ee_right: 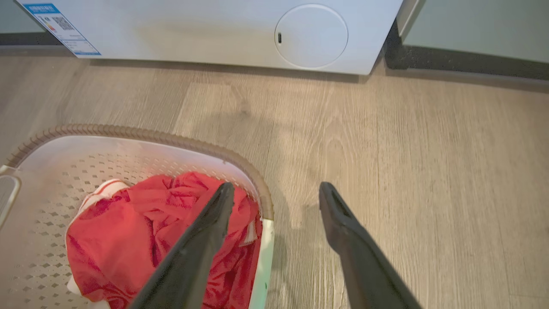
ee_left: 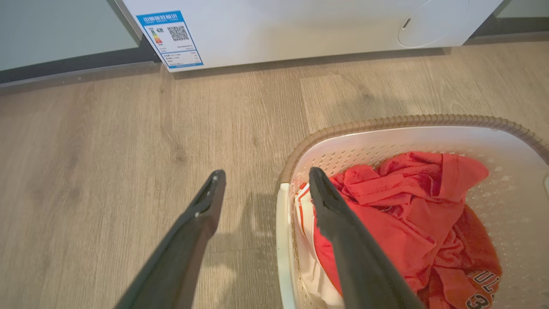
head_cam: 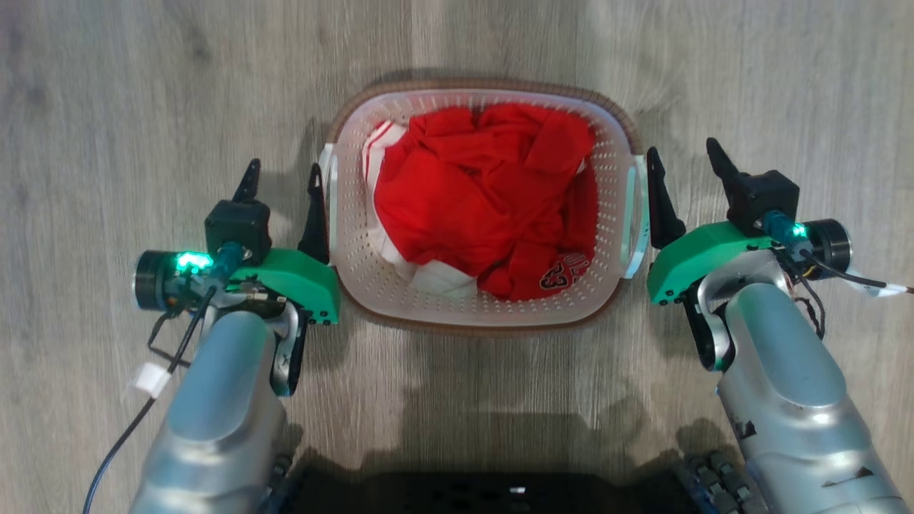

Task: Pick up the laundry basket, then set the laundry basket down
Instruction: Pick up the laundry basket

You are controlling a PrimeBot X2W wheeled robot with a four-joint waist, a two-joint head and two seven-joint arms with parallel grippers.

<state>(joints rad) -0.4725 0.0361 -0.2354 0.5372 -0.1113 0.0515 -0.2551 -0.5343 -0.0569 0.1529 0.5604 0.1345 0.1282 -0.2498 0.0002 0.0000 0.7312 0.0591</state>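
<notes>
The laundry basket, white and perforated with a brown woven rim, sits on the wooden floor straight ahead, holding a crumpled red garment. My left gripper is open beside its left handle, the inner finger close against it. My right gripper is open at the right handle, inner finger just outside it. In the left wrist view the left gripper straddles the white handle edge. In the right wrist view the right gripper does the same at the basket's edge. Neither holds anything.
A white washing machine stands on the floor beyond the basket, its round hatch at the lower front. A dark skirting runs along the wall on both sides. My dark base lies just behind the basket.
</notes>
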